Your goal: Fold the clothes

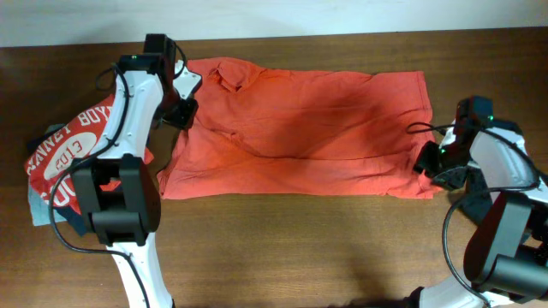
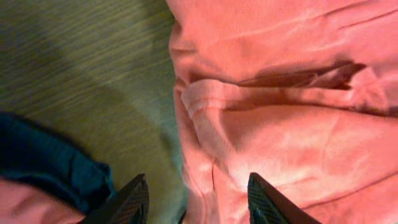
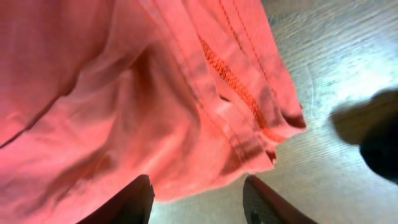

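Note:
The large orange-red shirt (image 1: 300,128) lies folded across the table, collar at the back left. My left gripper (image 1: 183,109) is at its left edge. In the left wrist view the gripper (image 2: 196,202) is open, with the shirt's sleeve edge (image 2: 205,130) lying under the gap and nothing pinched. My right gripper (image 1: 426,161) is at the shirt's right end. In the right wrist view that gripper (image 3: 198,202) is open over the shirt's edge, and the stitched hem (image 3: 236,87) hangs just ahead of the fingertips. More clothes sit piled at the left: a red tee with white print (image 1: 73,141) on pale blue (image 1: 38,210) and dark pieces.
The wooden table (image 1: 300,248) runs bare along the front. A dark teal piece of the pile (image 2: 56,168) shows close to my left finger (image 2: 134,199). The table's back edge (image 1: 342,36) is just behind the shirt. Both arm bases stand at the front corners.

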Tool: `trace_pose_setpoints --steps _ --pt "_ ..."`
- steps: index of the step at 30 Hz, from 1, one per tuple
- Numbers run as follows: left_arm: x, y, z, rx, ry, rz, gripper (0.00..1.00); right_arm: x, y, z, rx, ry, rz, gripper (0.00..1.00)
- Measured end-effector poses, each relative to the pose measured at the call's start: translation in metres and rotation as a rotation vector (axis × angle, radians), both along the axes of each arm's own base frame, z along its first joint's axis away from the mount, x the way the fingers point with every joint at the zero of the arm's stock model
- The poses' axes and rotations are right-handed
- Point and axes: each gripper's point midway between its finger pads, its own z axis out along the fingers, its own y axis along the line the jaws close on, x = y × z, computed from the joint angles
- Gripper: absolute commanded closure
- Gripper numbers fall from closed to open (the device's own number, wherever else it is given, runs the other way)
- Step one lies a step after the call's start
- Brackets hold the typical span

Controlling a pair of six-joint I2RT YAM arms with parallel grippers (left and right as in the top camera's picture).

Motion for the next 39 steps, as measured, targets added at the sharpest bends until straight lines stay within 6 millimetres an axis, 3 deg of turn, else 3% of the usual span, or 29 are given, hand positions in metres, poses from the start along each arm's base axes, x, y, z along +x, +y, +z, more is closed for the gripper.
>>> trace_pose_setpoints --steps 3,5,10,18,22,30,33,39 --pt "-0.004 -0.001 0.019 -0.009 0.011 0.025 0.78 -0.003 0.002 0.007 0.014 0.018 0.006 0.71" --pt "-0.012 -0.007 0.028 -0.05 0.043 0.041 0.89 -0.01 0.005 0.007 0.028 0.047 0.008 0.73" --pt "-0.035 -0.022 0.017 -0.128 0.144 0.055 0.98 -0.022 0.01 0.008 0.048 0.096 0.012 0.81" --pt "-0.07 -0.034 -0.062 -0.163 0.264 0.051 0.99 -0.036 0.015 -0.008 0.064 0.132 0.013 0.85" --pt "-0.07 -0.035 -0.087 -0.169 0.234 0.049 0.99 -0.032 0.017 -0.024 0.07 0.091 0.005 0.87" --pt "-0.065 -0.035 -0.09 -0.177 0.177 0.043 0.99 -0.018 0.015 -0.053 0.047 -0.022 -0.018 0.88" --pt "-0.065 -0.035 -0.09 -0.173 0.177 0.047 0.99 -0.02 0.011 -0.055 0.018 -0.045 -0.042 0.96" --pt "-0.065 -0.033 -0.09 -0.163 0.177 0.065 0.99 -0.024 -0.012 -0.055 -0.081 -0.042 -0.137 0.96"
